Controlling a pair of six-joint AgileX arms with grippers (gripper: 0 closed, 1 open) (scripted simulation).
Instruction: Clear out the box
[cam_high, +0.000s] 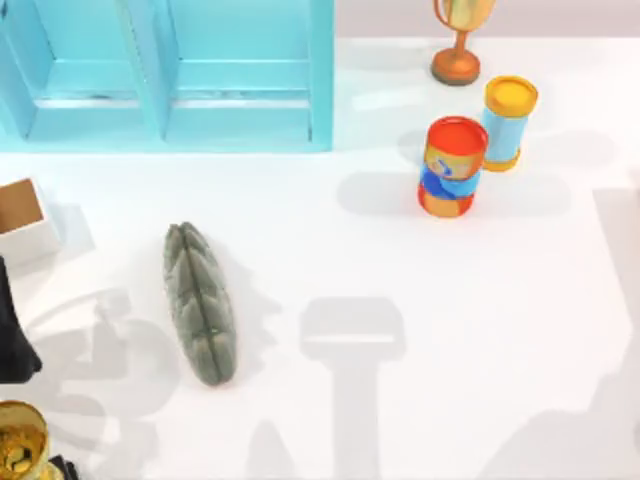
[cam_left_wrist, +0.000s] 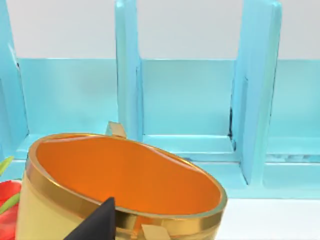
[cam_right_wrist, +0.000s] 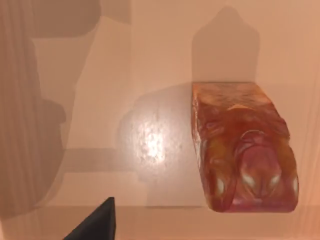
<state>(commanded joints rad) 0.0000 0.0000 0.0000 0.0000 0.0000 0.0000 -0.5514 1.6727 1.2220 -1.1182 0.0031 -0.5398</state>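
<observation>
Sitting against the left edge of the top view, the box (cam_high: 22, 222) shows white walls and a brown inside, cut partly by the frame. It stands just below the turquoise shelf unit (cam_high: 165, 75), which takes up the upper left. To the box's lower right, apart from it, a long grey-green ribbed object (cam_high: 200, 305) lies flat on the white table (cam_high: 450, 330).

You see your left arm (cam_high: 12, 345) as a dark shape at the left edge, below the box. In the lower left corner of that view is the gold cup (cam_high: 20, 440). In the left wrist view the cup's gold rim and orange inside are close to the camera, with your left gripper's one visible fingertip (cam_left_wrist: 99, 224) dark against the cup wall. You cannot tell whether that gripper is clamped on the cup or apart from it.

At upper right of the top view stand a red, blue and orange can (cam_high: 452, 165), a pale blue tube with a yellow lid (cam_high: 508, 122) just beside it, and a trophy (cam_high: 458, 45) at the top edge.

Your right gripper's single dark fingertip (cam_right_wrist: 97, 225) shows in the right wrist view near a reddish block (cam_right_wrist: 242, 150). You cannot tell its state either.
</observation>
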